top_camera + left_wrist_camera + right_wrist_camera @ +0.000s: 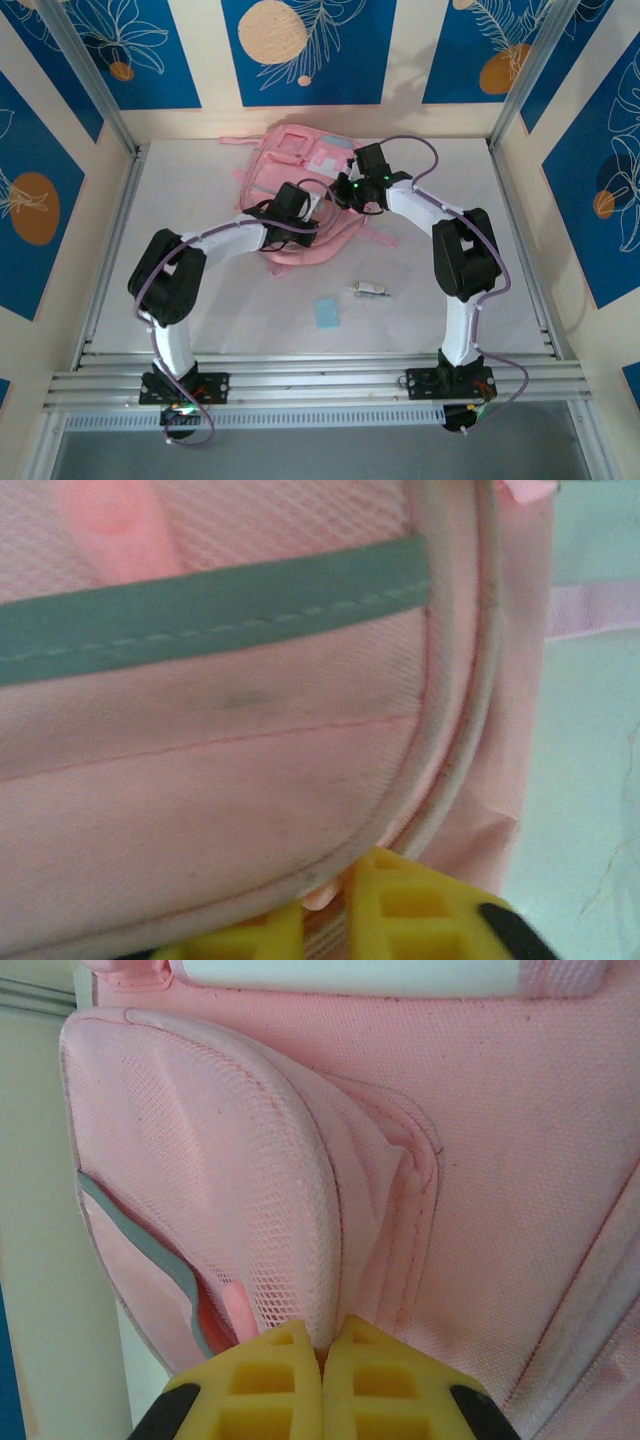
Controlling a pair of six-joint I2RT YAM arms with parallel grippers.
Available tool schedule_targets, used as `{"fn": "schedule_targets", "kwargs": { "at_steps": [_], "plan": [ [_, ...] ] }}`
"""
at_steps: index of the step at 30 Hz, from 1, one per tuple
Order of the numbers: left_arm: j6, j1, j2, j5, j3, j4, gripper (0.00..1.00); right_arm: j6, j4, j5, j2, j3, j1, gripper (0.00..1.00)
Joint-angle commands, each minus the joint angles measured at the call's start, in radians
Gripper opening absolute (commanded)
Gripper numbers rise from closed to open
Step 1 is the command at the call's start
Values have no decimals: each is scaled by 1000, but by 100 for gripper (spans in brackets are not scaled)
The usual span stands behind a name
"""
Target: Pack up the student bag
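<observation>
As it lies flat, student bag (290, 150), lengthwise far-to-near

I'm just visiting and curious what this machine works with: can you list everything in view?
student bag: one, pink, far middle of table.
card: one, pale blue, on table between bag and arm bases.
small object: one, white-grey, beside card; too small to identify.
table: one, white.
arms: two, white and black, reaching onto bag.
left fingers: yellow, shut on bag's edge.
right fingers: yellow, shut on bag's mesh pocket rim.
</observation>
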Motion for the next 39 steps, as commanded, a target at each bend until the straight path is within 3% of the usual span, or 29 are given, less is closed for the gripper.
{"fn": "schedule_targets", "kwargs": {
  "at_steps": [1,12,25,33,36,39],
  "plan": [
    [19,-24,37,-32,59,36,0,16,43,-90,-17,-13,26,0],
    [65,-3,-110,-73,-34,-112,0,-76,0,-88,10,4,-26,0],
    [-44,140,-156,59,-45,-240,0,-133,-33,-65,19,36,-39,0],
    [-55,212,-166,-74,-63,-221,0,-190,-74,-23,37,78,-47,0],
    [-65,227,-190,-26,-82,-206,0,-206,-94,-24,64,120,-58,0],
    [-70,218,-212,117,-110,-177,0,-224,-114,-13,100,191,-71,0]
  ]
}}
